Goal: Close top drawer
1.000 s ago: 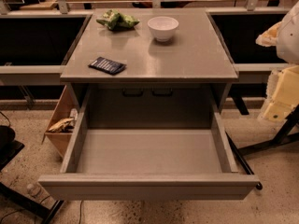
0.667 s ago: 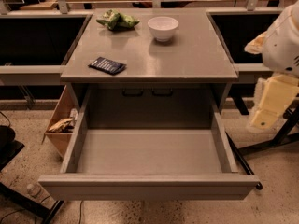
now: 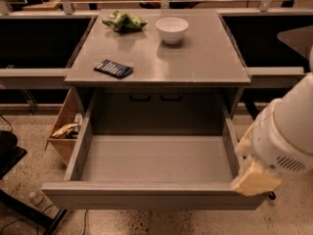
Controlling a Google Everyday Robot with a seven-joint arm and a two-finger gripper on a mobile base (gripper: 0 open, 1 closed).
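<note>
The top drawer [image 3: 151, 199] is a deep matte-grey drawer pulled far out of the cabinet toward me. Its plain front panel runs across the bottom of the camera view and its inside [image 3: 156, 158] is empty. My white arm [image 3: 288, 131] comes in from the right edge. My gripper [image 3: 255, 176], a cream-coloured end piece, sits at the drawer's front right corner, right beside the right side wall. I cannot tell whether it touches the drawer.
On the cabinet top [image 3: 195, 62] are a white bowl [image 3: 171, 30], a green bag [image 3: 123, 21] and a dark blue packet [image 3: 113, 68]. A tan wooden bin [image 3: 63, 131] with wrappers stands left of the drawer. Dark counters flank the cabinet. A black base [image 3: 14, 180] is at bottom left.
My arm has come down and forward from the upper right edge to the drawer's front right corner and now looks much larger. The drawer has not moved.
</note>
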